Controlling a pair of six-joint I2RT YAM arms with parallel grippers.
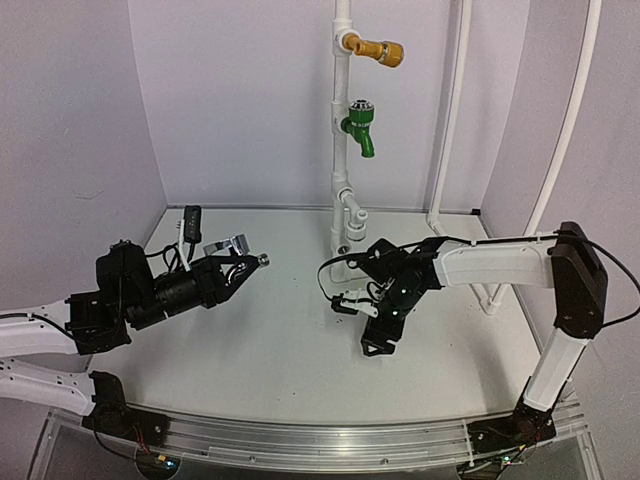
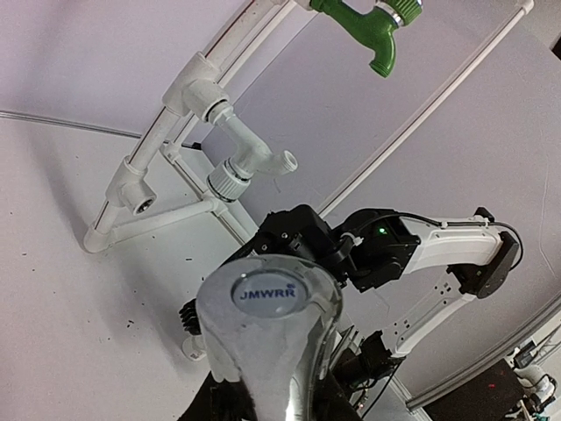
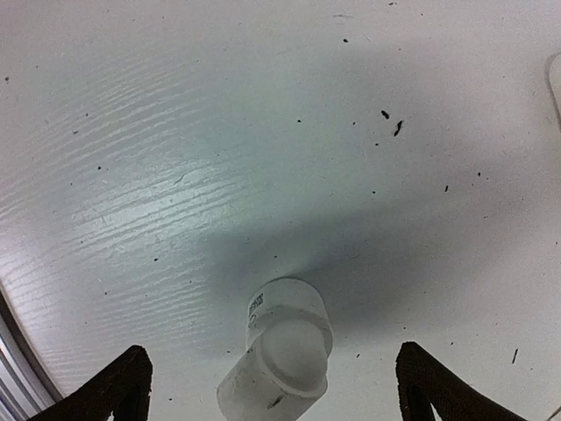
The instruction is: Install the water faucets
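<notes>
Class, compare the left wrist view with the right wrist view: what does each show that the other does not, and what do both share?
Only the left wrist view: the silver tap, close up with its JMWRR cap, the white pipe stand, the green tap and the right arm. Only the right wrist view: a clear look at the white fitting lying on the table between the fingers of the open right gripper. Both: the white table with dark specks.

Diffuse light, soft shadows, sheen on table (image 3: 131, 206), glare on metal tap (image 2: 267, 329)
</notes>
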